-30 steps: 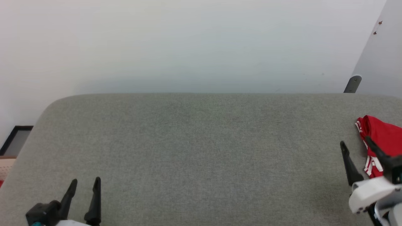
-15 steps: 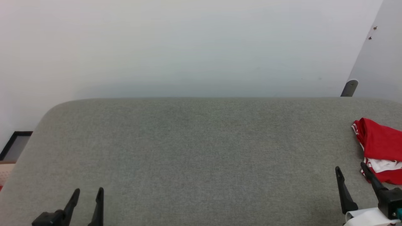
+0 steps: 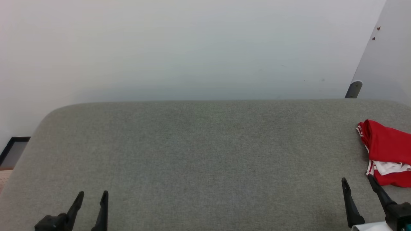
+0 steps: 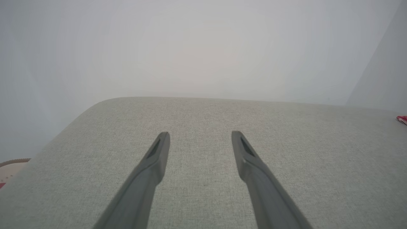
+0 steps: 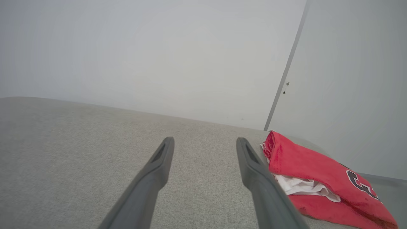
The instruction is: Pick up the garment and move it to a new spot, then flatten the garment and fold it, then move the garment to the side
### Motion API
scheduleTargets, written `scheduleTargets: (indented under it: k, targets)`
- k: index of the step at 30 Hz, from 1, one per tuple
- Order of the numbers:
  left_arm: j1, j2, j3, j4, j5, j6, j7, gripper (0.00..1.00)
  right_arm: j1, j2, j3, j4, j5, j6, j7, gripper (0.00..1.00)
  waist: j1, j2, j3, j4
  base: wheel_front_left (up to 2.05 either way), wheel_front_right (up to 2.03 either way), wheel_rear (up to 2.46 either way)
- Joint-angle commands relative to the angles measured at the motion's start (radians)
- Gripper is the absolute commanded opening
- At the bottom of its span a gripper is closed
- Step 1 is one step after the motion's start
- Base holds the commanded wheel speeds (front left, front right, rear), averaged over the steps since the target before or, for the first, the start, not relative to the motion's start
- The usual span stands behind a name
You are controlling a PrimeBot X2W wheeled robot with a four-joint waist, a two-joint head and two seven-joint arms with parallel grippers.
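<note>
Red jersey point(image 3: 387, 144), white sleeve and striped trim showing (part of a black numeral too): loosely folded, at the far right of the grey fabric-covered counter point(image 3: 205, 154). Right end effector point(image 3: 357, 178): fingers spread, empty, just beside the jersey. Left end effector point(image 3: 93, 193): fingers spread, empty, well apart at the counter's left.

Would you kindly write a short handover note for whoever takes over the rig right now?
Left hand: open, empty, low over the near left of the grey padded surface.
Right hand: open, nothing between its fingers, close beside the garment.
The garment lies in a compact bundle at the surface's right edge, red on top with a white layer showing.
Done, as it looks: folded and set to the side.
Left: perhaps nothing; check the fold, since part of it runs past the head view's edge.
</note>
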Motion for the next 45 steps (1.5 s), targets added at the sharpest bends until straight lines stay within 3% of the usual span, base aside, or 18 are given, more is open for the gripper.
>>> scheduleTargets:
  k: [1, 17, 18, 22, 45]
  targets:
    - [-0.007, 0.002, -0.001, -0.002, -0.005, -0.003, 0.001, 1.0, 0.017, 0.004, -0.006, -0.005, -0.005, -0.001, -0.004, 1.0, 0.0, 0.0, 0.001, 0.0, 0.0, 0.0, 0.0]
    - [-0.012, 0.01, -0.011, -0.018, -0.008, -0.003, 0.001, 1.0, 0.043, 0.026, 0.001, -0.018, -0.013, -0.001, -0.004, 1.0, 0.0, 0.0, 0.002, -0.001, 0.0, 0.0, 0.0]
    - [-0.003, 0.005, -0.014, -0.011, -0.01, 0.0, 0.0, 0.0, 0.032, 0.026, 0.002, -0.012, -0.012, 0.0, 0.0, 0.0, 0.0, 0.0, 0.002, -0.001, 0.0, 0.0, 0.0]
    - [0.021, -0.024, -0.024, 0.024, -0.013, 0.0, 0.002, 0.0, 0.043, 0.038, 0.005, 0.027, -0.008, 0.0, 0.008, 0.0, 0.0, 0.0, 0.002, -0.001, 0.0, 0.0, 0.0]
    - [-0.037, -0.088, 0.017, 0.006, -0.374, -0.001, 0.112, 0.0, -0.016, 0.065, -0.021, 0.034, 0.441, 0.0, 0.115, 0.0, 0.0, 0.0, 0.02, -0.006, 0.0, 0.0, 0.0]
